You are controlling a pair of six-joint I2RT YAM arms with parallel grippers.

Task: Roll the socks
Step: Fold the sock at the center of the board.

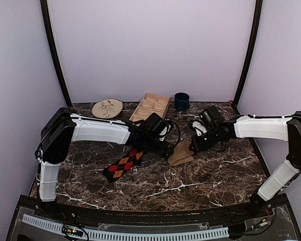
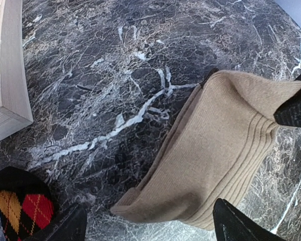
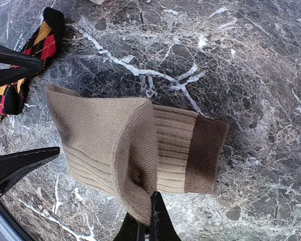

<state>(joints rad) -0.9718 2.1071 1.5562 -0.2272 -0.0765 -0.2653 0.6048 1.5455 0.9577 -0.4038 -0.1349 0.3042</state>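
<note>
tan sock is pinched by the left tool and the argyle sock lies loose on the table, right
No, it is the right tool that pinches the tan sock, as the right wrist view shows; the left tool is open. The argyle sock does lie loose on the table.

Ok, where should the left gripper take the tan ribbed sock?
Take the tan ribbed sock at its plain end, opposite the brown cuff, coming from the side of the black-and-red argyle sock. The shut right gripper pins the folded-over edge, and that end lies free between the jaws of the open left gripper.
</note>
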